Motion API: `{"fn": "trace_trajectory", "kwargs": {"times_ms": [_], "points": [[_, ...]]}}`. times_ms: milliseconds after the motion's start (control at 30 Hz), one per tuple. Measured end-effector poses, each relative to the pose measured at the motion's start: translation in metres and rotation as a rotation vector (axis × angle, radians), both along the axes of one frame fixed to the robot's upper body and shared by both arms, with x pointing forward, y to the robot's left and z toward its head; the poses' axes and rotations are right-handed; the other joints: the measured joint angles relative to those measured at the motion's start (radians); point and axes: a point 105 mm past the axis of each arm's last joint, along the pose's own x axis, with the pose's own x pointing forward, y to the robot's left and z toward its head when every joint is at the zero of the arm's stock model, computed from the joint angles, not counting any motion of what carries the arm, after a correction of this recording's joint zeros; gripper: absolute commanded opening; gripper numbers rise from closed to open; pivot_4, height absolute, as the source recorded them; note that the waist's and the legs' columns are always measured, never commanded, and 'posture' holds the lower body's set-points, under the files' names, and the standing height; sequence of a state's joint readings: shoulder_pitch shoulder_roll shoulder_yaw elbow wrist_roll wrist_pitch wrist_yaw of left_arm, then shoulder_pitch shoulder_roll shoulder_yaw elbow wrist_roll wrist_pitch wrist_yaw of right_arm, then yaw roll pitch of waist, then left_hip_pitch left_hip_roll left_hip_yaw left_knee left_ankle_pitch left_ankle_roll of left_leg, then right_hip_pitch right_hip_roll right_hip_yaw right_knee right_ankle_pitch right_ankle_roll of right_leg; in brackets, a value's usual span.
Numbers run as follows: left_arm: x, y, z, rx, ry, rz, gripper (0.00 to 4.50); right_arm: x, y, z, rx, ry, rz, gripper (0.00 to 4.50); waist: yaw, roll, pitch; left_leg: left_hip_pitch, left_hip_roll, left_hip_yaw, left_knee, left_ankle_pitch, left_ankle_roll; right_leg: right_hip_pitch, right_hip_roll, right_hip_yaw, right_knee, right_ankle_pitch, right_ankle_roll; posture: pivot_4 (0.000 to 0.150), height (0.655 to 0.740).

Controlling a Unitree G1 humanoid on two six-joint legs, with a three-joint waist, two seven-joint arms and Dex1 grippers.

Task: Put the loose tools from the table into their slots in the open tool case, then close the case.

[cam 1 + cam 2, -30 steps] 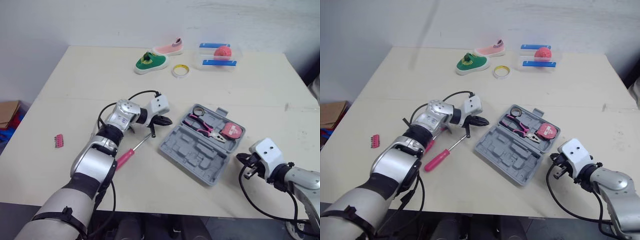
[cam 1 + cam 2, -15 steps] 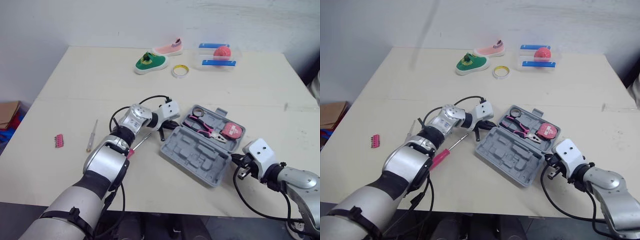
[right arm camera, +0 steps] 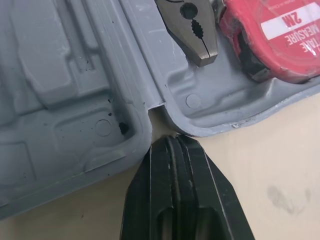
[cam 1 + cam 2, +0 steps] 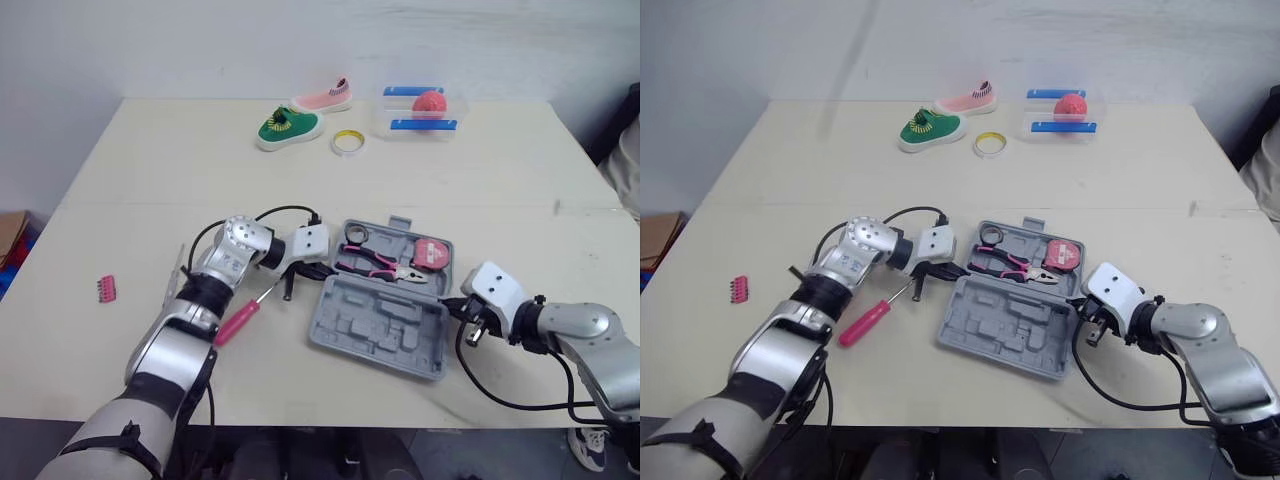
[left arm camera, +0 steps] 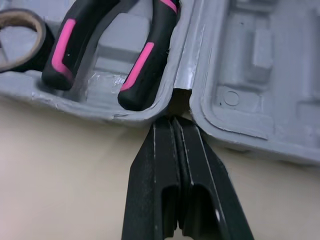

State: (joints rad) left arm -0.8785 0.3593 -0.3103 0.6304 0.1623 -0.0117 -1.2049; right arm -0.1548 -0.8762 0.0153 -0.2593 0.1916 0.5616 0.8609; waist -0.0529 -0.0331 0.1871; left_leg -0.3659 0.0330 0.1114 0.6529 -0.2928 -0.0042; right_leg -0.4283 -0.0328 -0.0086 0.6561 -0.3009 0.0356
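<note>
Both jaws, pressed together and empty, have moved in to the hinge ends of the tool case [image 4: 380, 320] at centre frame, leaving the pink screwdriver [image 4: 237, 322] loose on the desk [image 4: 150, 160], so packing waits.

I read one white label [image 3: 289, 21] on the red tape measure [image 3: 265, 52], which sits in the tool case [image 3: 75, 100] next to the pliers [image 3: 192, 30]. It says "2M" and, below that, "…E MEASURE", with the first word cut off.
</note>
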Motion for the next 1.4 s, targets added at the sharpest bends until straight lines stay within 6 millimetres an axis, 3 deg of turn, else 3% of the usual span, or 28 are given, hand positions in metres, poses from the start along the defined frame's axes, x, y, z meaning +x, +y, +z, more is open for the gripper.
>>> {"fn": "trace_trajectory", "kwargs": {"times_ms": [133, 367, 500, 667, 700, 767, 833, 967, 1033, 1100, 1200, 1400], "points": [[-0.023, 0.011, -0.004, 0.018, 0.007, 0.033, 0.00, 0.003, 0.007, 0.001, -0.029, 0.023, 0.102, 0.06, -0.001, 0.000, -0.001, 0.002, 0.001, 0.001, 0.000, 0.000, 0.000, 0.001, 0.002, 0.002, 0.001, 0.000, -0.001, 0.150, 0.7304], [-0.035, 0.017, -0.007, -0.019, 0.070, 0.138, 0.00, 0.008, 0.010, 0.002, -0.050, 0.040, 0.162, 0.06, -0.001, 0.000, -0.001, 0.005, 0.002, 0.002, 0.000, 0.000, 0.000, 0.002, 0.003, 0.005, 0.002, -0.001, -0.001, 0.150, 0.7304], [-0.038, 0.021, -0.007, -0.069, 0.135, 0.218, 0.00, 0.010, 0.003, 0.003, -0.101, 0.017, 0.175, 0.06, 0.000, 0.000, -0.001, 0.005, 0.002, 0.004, -0.001, -0.001, 0.001, 0.002, 0.003, 0.007, 0.002, -0.001, -0.001, 0.150, 0.7304], [-0.053, 0.056, -0.002, -0.233, 0.300, 0.375, 0.00, -0.006, -0.019, 0.016, -0.042, 0.032, 0.135, 0.06, -0.005, 0.000, 0.000, 0.005, 0.004, 0.005, -0.002, -0.001, -0.001, 0.001, 0.005, 0.009, 0.003, -0.001, -0.001, 0.150, 0.7304], [-0.063, 0.072, 0.009, -0.335, 0.350, 0.412, 0.38, -0.012, -0.026, 0.025, 0.016, 0.027, 0.115, 0.00, -0.005, -0.001, 0.000, 0.005, 0.005, 0.005, -0.002, -0.001, -0.003, 0.000, 0.006, 0.008, 0.003, -0.001, -0.002, 0.150, 0.7304], [-0.083, 0.104, 0.033, -0.483, 0.390, 0.484, 0.83, -0.020, -0.045, 0.040, 0.088, 0.006, 0.042, 0.67, -0.004, -0.001, 0.001, 0.005, 0.007, 0.004, -0.002, -0.001, -0.004, 0.000, 0.007, 0.008, 0.003, -0.002, -0.003, 0.150, 0.7304], [-0.106, 0.138, 0.050, -0.552, 0.378, 0.580, 1.69, -0.030, -0.066, 0.054, 0.120, -0.006, -0.034, 1.41, -0.002, -0.001, 0.001, 0.006, 0.006, 0.004, -0.002, -0.001, -0.004, 0.001, 0.006, 0.008, 0.003, -0.003, -0.004, 0.150, 0.7304], [-0.151, 0.193, 0.037, -0.539, 0.399, 0.825, 3.56, -0.054, -0.097, 0.054, 0.146, 0.035, -0.131, 3.44, 0.001, -0.002, 0.001, 0.012, 0.006, 0.004, -0.003, -0.007, 0.002, 0.008, 0.006, 0.008, -0.002, -0.003, -0.004, 0.150, 0.7304], [-0.163, 0.221, 0.034, -0.554, 0.372, 0.960, 4.49, -0.060, -0.112, 0.054, 0.167, 0.044, -0.189, 4.48, 0.001, -0.004, 0.002, 0.011, 0.006, 0.004, -0.003, -0.007, 0.004, 0.008, 0.006, 0.008, -0.005, -0.004, -0.006, 0.150, 0.7304], [-0.174, 0.253, 0.037, -0.567, 0.305, 1.109, 4.49, -0.063, -0.129, 0.058, 0.178, 0.028, -0.248, 4.48, 0.002, -0.004, 0.002, 0.011, 0.006, 0.004, -0.003, -0.007, 0.005, 0.009, 0.006, 0.007, -0.008, -0.005, -0.007, 0.150, 0.7304], [-0.196, 0.294, 0.041, -0.579, 0.214, 1.295, 4.49, -0.071, -0.160, 0.063, 0.177, 0.007, -0.359, 4.48, 0.003, -0.004, 0.002, 0.012, 0.006, 0.004, -0.006, -0.009, 0.007, 0.010, 0.006, 0.007, -0.012, -0.013, -0.022, 0.150, 0.7304], [-0.200, 0.304, 0.030, -0.586, 0.182, 1.376, 4.49, -0.070, -0.172, 0.062, 0.187, -0.023, -0.388, 4.48, 0.009, -0.004, 0.002, 0.011, 0.006, 0.004, -0.006, -0.013, 0.004, 0.012, 0.005, 0.008, -0.015, -0.012, -0.020, 0.150, 0.7304]]}}
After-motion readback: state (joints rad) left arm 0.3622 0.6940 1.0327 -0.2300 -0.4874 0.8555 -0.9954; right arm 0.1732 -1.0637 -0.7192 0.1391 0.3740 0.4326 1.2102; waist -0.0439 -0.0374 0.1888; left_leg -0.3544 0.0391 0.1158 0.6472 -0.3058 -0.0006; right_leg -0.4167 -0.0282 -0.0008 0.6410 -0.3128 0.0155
